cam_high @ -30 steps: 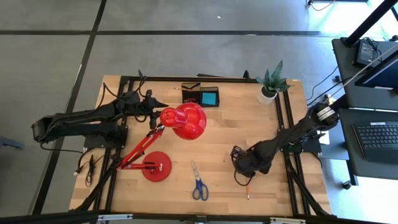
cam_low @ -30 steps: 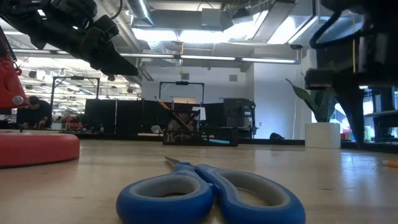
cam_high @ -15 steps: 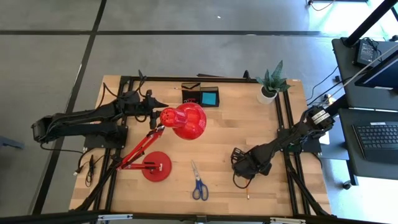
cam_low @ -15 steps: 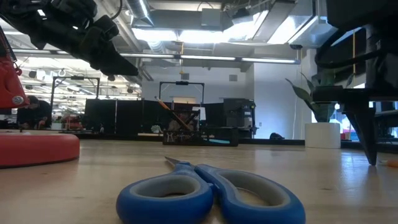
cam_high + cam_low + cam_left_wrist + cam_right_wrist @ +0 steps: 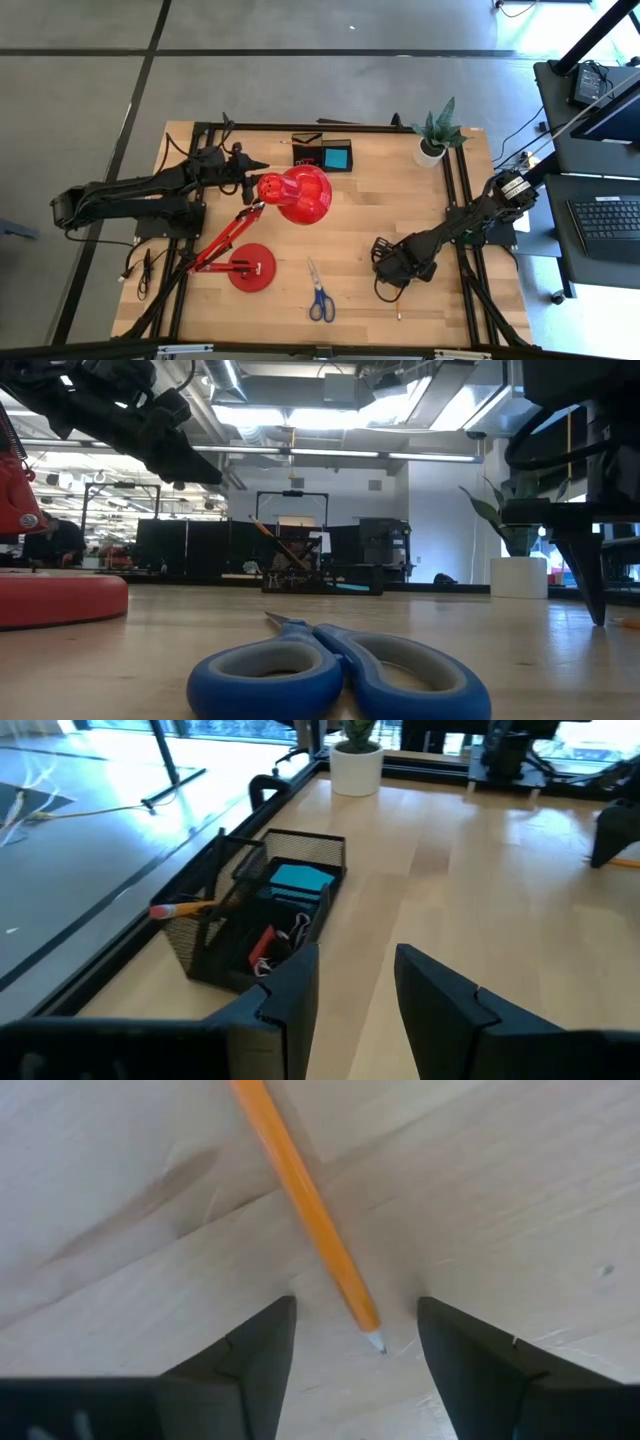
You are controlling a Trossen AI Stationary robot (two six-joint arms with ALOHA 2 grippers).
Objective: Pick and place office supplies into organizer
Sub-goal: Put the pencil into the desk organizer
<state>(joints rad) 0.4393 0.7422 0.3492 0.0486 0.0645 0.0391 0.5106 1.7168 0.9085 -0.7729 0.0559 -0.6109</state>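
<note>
My right gripper (image 5: 394,272) is open and low over the table near its right near part. Its fingers stand either side of an orange pencil's (image 5: 305,1205) sharpened end without touching it. That pencil (image 5: 398,305) lies flat, running toward the near edge. My left gripper (image 5: 256,169) is open and hovers beside the red lamp's head, touching nothing. The blue-handled scissors (image 5: 319,292) lie flat near the near edge, close up in the low view as scissors (image 5: 335,670). The black mesh organizer (image 5: 322,154) stands by the far edge, and in the left wrist view the organizer (image 5: 262,910) holds a blue block and a pencil.
A red desk lamp stands left of centre, its base (image 5: 251,266) near the scissors and its head (image 5: 300,193) raised over the table's middle. A potted plant (image 5: 433,135) stands at the far right corner. Bare wood lies between the scissors and the organizer.
My right gripper has come down toward the table and shifted slightly toward the near edge, then stopped with its fingers low over the pencil. Nothing else has moved.
</note>
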